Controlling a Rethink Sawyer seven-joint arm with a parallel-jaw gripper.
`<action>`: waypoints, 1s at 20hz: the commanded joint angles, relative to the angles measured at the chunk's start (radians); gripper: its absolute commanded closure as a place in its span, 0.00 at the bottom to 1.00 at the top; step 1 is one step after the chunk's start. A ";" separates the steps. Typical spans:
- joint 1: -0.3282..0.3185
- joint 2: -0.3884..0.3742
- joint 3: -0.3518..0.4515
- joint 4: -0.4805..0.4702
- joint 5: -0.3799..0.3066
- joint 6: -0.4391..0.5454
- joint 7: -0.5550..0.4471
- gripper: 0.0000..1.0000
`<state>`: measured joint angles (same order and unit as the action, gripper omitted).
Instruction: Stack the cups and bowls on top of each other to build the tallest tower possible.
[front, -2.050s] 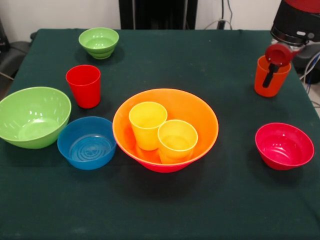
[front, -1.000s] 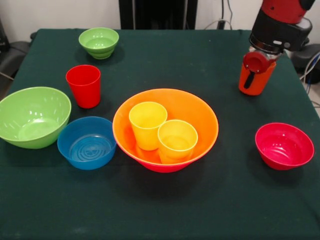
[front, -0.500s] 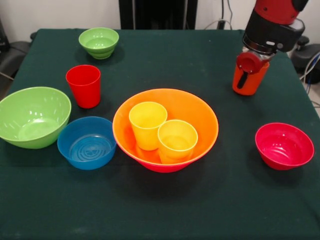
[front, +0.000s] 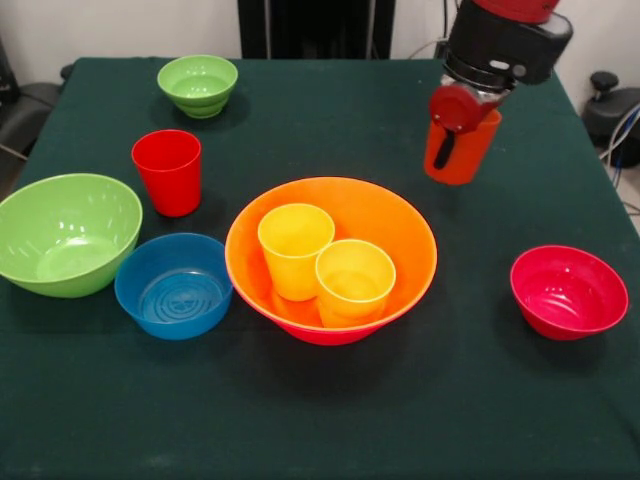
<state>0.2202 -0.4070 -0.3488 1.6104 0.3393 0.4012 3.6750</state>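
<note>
My gripper (front: 456, 138) is shut on the rim of the orange cup (front: 472, 158), which hangs tilted a little above the table, just beyond the right rim of the large orange bowl (front: 400, 235). That bowl sits nested in a pink bowl (front: 322, 337), of which only the bottom edge shows. Two yellow cups (front: 295, 246) (front: 354, 279) stand upright side by side inside the orange bowl. On the left are the red cup (front: 168, 171), a large green bowl (front: 65, 232), a small blue bowl (front: 173, 285) and, farther back, a small green bowl (front: 198, 84). A small red bowl (front: 568, 291) sits at the right.
A dark green cloth covers the table (front: 330, 420). The blue bowl sits close against the orange bowl's left side and touches the large green bowl. A black object (front: 612, 110) stands off the table's right edge.
The gripper has carried the orange cup leftward from the table's right edge toward the large orange bowl, lifting it off the cloth. Nothing else has moved.
</note>
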 joint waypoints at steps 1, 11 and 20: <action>-0.184 -0.101 0.126 0.001 -0.146 0.134 -0.301 1.00; -0.278 0.012 0.169 -0.123 -0.200 0.099 -0.268 1.00; -0.255 -0.044 0.155 -0.126 -0.245 0.192 -0.282 1.00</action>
<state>-0.0686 -0.4588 -0.3396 1.5483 0.1905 0.4269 3.6134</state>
